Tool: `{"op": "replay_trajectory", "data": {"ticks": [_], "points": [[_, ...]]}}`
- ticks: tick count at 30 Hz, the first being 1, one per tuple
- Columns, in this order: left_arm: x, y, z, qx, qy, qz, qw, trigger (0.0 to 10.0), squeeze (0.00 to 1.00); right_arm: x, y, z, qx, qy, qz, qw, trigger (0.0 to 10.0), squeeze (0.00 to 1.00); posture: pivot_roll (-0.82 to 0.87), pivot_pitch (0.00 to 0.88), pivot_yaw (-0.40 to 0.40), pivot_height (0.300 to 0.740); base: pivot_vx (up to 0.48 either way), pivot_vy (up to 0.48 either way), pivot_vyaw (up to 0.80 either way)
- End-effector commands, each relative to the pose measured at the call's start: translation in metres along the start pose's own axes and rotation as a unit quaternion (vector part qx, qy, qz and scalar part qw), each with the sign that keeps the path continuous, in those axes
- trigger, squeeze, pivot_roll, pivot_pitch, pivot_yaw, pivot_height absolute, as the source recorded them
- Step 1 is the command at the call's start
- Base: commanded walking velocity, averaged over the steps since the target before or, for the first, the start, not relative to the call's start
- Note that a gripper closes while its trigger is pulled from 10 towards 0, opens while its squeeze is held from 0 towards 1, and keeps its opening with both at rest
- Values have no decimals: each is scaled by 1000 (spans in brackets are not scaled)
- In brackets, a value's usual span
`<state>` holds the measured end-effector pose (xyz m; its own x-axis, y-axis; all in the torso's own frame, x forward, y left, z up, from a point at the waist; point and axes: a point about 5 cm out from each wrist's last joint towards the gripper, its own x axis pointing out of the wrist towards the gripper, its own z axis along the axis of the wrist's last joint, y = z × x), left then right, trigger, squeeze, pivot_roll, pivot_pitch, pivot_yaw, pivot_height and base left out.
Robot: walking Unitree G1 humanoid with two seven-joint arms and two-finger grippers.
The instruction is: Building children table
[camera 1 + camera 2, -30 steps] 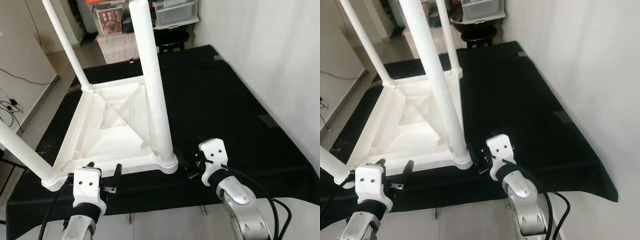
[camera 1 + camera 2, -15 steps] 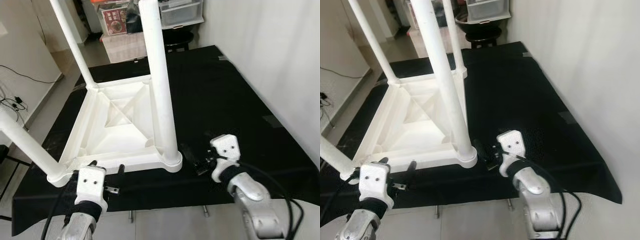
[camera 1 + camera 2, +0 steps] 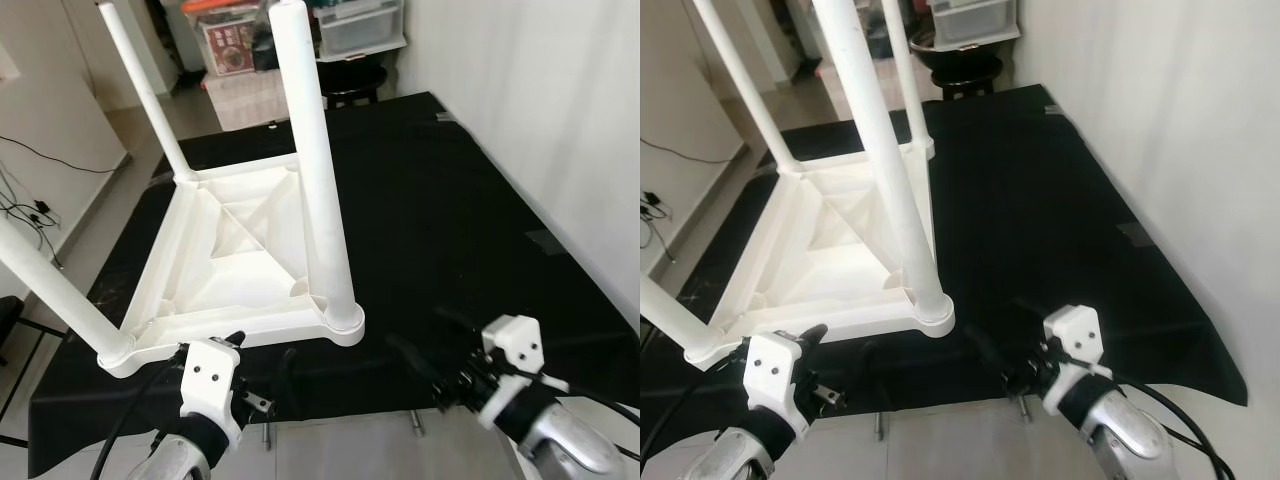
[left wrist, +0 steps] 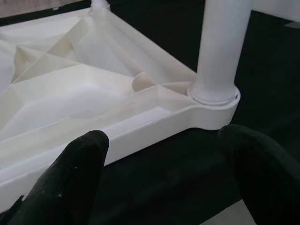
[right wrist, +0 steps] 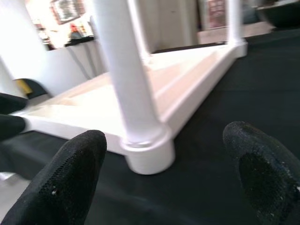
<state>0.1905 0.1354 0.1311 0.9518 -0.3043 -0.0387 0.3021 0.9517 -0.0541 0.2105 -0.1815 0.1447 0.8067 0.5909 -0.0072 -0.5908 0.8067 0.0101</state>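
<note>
A white children's table [image 3: 240, 250] lies upside down on a black cloth-covered surface [image 3: 450, 200], its legs pointing up. The nearest leg [image 3: 315, 170] stands in the front right corner socket [image 4: 213, 101]. My left gripper [image 3: 260, 352] hovers open at the cloth's front edge, just before the table's near rim [image 4: 140, 124]. My right gripper [image 3: 420, 330] is open too, low over the cloth to the front right and a short way off the corner leg [image 5: 126, 75]. Neither holds anything.
A white wall [image 3: 560, 120] runs along the right. Beyond the far end stand a black stool [image 3: 355, 80] and storage boxes [image 3: 360, 25]. Bare floor with cables [image 3: 30, 210] lies to the left. The cloth's front edge is right under my grippers.
My right gripper has drawn back from the table's corner toward the front edge. My left gripper has shifted right along the near rim. The table has not moved.
</note>
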Motion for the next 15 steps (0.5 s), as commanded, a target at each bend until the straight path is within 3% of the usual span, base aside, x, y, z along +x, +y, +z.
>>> {"op": "replay_trajectory", "data": {"ticks": [1,6,15], "points": [[-1,5,-7,-6,19,15,1000,10000,0,4,8,2,10,-7,22,1000,10000,0,-135,70,126,740,0,319,0],[0,6,-7,-6,23,10,1000,10000,0,11,12,4,17,-13,43,999,10000,0,-131,70,123,740,0,434,0],[-1,4,-4,0,23,0,1000,10000,0,9,16,6,19,-3,84,996,10000,0,-127,71,122,740,0,441,0]]}}
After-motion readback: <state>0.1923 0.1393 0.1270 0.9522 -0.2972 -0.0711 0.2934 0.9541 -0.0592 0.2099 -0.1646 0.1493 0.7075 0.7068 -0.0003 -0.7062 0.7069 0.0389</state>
